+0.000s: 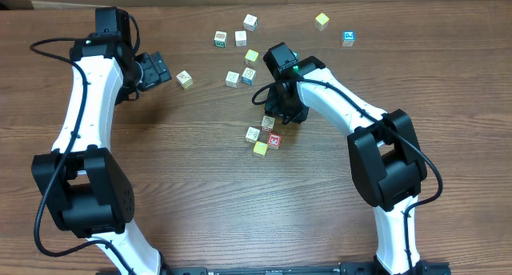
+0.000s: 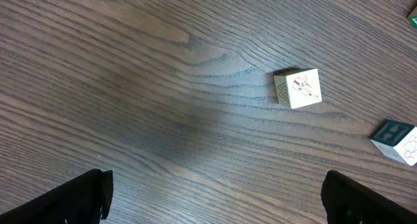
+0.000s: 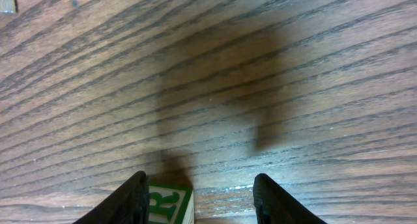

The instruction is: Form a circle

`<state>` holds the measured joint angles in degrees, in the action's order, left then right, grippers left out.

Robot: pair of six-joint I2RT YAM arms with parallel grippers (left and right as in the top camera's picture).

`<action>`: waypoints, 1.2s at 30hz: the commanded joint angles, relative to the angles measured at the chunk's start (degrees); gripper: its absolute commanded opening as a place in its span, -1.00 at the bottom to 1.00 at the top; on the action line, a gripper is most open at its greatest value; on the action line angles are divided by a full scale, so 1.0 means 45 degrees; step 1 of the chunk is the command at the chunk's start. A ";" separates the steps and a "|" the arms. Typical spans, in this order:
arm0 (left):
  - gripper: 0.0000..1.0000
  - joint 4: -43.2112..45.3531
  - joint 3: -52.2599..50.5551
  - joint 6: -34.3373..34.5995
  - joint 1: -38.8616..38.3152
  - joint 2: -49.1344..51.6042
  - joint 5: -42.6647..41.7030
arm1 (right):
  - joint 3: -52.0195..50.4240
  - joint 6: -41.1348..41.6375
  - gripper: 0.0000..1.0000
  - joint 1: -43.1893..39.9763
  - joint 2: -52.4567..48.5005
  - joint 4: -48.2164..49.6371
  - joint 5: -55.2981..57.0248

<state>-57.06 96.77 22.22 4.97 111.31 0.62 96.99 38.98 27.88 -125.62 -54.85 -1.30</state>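
Step in hand: you are setting a cube into the circle. The circle lies at mid-table, just near and left of the right gripper; it reads as four cubes set close together, a ring begun but, by judgement, not yet filled out.

In the right wrist view the fingers stand apart with the R cube between them; the cube rests against one finger and a clear gap shows to the other, so treat it as not clamped. The left gripper hangs at the far left, jaws wide apart, nothing between them; one pale cube lies just to its right.

Next move, as judged: raise the right gripper straight up, so that no finger drags the R cube out of place; then fetch from the loose cubes, which lie scattered far of the circle, the closest ones first.

Room and edges:
- The table is bare wood near and left of the circle; bring new cubes in from there.
- The right arm crosses the space right of the circle; do not route the left arm that way.
- Several loose cubes lie close to the far edge; close on these from the near side, so that a slip does not push them off.
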 commanded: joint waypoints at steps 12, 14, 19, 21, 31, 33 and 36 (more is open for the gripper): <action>0.99 0.0039 0.0199 0.0117 -0.0034 0.0097 -0.0092 | -0.0068 0.0005 -0.02 0.0131 0.0316 -0.0311 -0.0180; 0.99 0.0034 0.0199 0.0117 -0.0034 0.0097 -0.0092 | -0.0068 0.0005 -0.03 0.0141 0.0316 -0.0306 -0.0219; 0.99 0.0034 0.0199 0.0117 -0.0034 0.0097 -0.0092 | -0.0068 0.0005 -0.02 0.0151 0.0316 -0.0311 -0.0219; 0.99 0.0034 0.0199 0.0117 -0.0034 0.0097 -0.0092 | -0.0068 0.0000 -0.02 0.0151 0.0316 -0.0350 -0.0219; 0.99 0.0034 0.0199 0.0117 -0.0034 0.0097 -0.0092 | -0.0068 0.0005 -0.02 0.0151 0.0316 -0.0588 -0.0219; 0.99 0.0034 0.0199 0.0117 -0.0034 0.0097 -0.0092 | -0.0068 0.0000 -0.02 0.0151 0.0316 -0.0534 -0.0219; 0.99 0.0034 0.0199 0.0117 -0.0034 0.0097 -0.0092 | -0.0068 0.0005 -0.02 0.0151 0.0316 -0.0437 -0.0219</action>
<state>-57.06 96.77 22.22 4.97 111.31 0.62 96.99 38.96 28.23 -125.62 -57.25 -2.20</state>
